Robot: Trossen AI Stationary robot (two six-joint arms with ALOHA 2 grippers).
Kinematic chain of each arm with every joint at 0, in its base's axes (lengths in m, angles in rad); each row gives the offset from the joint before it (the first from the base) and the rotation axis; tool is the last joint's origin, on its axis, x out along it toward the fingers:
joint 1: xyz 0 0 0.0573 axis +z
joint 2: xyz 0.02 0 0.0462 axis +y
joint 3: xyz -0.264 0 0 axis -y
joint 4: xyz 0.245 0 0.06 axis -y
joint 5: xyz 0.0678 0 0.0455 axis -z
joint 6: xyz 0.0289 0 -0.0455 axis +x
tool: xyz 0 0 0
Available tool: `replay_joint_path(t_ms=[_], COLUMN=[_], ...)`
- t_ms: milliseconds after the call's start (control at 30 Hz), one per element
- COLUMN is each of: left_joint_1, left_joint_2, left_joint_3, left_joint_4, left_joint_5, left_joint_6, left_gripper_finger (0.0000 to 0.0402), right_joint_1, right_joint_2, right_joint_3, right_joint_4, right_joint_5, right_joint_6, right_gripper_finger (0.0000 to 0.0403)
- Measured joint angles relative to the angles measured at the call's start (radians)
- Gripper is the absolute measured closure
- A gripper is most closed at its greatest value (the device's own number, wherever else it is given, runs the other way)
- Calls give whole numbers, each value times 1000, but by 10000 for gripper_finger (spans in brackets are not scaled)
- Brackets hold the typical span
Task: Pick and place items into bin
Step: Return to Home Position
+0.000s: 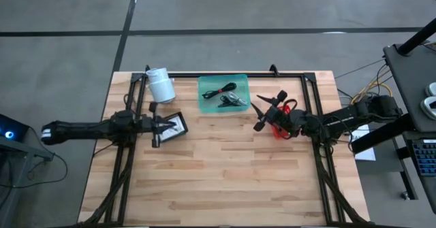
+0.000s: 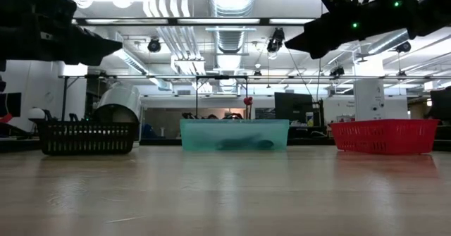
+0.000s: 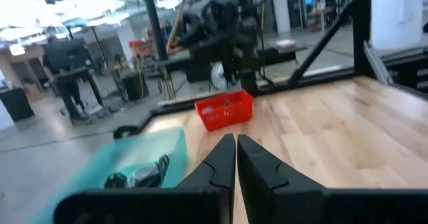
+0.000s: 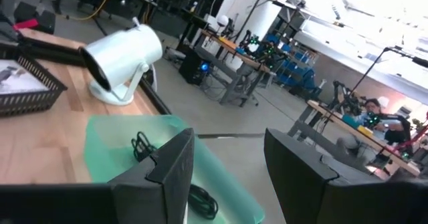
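At the left of the bench (image 1: 225,180), the left gripper (image 1: 161,127) hovers above the black bin (image 1: 180,116), fingers clenched on nothing; white packets (image 1: 177,125) lie inside. Black cables (image 1: 219,90) rest in the teal bin (image 1: 204,84). By the red bin (image 1: 278,131), the right gripper (image 1: 265,112) hangs, fingers released. Retreating low, either arm could clip a rim and shove its bin.

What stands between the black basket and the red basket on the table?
The teal bin stands between the black basket and the red basket; the low view shows this most plainly.
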Motion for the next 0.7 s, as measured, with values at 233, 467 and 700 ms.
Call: replay_joint_path(t_ms=[233,467,700], left_joint_1=[0,1,1], left_joint_2=[-125,-214,-207], left_joint_3=[0,-1,0], left_joint_4=[-104,-222,-222], left_joint_5=[0,-1,1], left_joint_6=[21,53,46], left_gripper_finger=[401,402,402], right_joint_1=[1,48,88], right_joint_2=[-10,-120,-315], right_joint_3=[-24,-83,-232], right_joint_4=[-11,-173,-210], right_joint_5=[-237,-263,-491], right_joint_6=[105,255,398], right_gripper_finger=[238,270,368])
